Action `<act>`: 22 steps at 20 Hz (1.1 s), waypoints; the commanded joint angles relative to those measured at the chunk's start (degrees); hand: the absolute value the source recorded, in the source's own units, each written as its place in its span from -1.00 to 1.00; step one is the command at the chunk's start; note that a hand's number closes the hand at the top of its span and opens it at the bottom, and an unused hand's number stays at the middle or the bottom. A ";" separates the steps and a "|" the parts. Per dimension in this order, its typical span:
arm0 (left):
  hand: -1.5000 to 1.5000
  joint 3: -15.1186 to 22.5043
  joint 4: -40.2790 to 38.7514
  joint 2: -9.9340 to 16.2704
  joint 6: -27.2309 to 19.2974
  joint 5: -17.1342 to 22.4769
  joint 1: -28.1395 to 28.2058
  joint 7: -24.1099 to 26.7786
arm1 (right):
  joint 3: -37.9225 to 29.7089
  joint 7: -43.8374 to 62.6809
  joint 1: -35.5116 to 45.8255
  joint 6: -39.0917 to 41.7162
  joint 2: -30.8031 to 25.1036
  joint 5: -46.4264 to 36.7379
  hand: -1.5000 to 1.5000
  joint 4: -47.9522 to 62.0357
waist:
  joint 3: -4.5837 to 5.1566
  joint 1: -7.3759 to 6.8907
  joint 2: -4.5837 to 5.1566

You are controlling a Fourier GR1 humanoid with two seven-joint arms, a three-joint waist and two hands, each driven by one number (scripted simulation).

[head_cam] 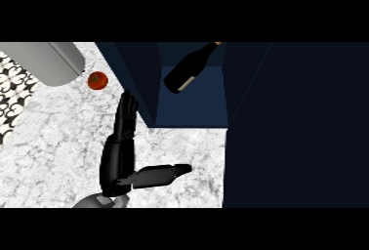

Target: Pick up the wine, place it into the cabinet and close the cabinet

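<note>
The wine bottle point(189, 68) lies tilted inside the dark blue cabinet point(189, 114). Just left of the cabinet, the left hand point(124, 141) holds nothing, fingers straight. To close up, it should sweep the cabinet door point(140, 83) leftward, clearing the tomato point(98, 80).

marble counter point(57, 146) with tomato point(98, 80)

White marbled counter point(57, 146), grey rounded appliance point(47, 61) top left — patterned black-and-white surface point(13, 95) along the left edge
</note>
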State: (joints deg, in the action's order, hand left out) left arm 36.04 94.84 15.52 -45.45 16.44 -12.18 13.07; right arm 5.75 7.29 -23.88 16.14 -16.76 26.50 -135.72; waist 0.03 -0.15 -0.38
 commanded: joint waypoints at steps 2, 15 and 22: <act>-1.00 -0.15 9.82 5.28 3.75 0.11 7.29 -0.54 | -3.51 2.82 -1.91 1.14 -2.50 1.14 -1.00 -7.19 | -0.02 0.19 0.15; 1.00 -10.08 19.88 17.26 23.39 12.65 21.04 5.16 | -1.22 -0.64 -3.45 12.10 -8.90 -5.82 1.00 -6.07 | 0.01 0.32 0.15; 1.00 -17.09 16.61 19.75 33.74 15.53 29.35 13.67 | 2.33 -1.37 -2.35 12.94 -6.64 -4.75 1.00 -5.51 | 0.03 -0.01 0.23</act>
State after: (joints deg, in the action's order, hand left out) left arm 22.23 113.92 34.35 -17.09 30.72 13.78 22.51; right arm 5.37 4.13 -26.41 29.33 -25.11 25.11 -135.64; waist 0.15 0.01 -0.27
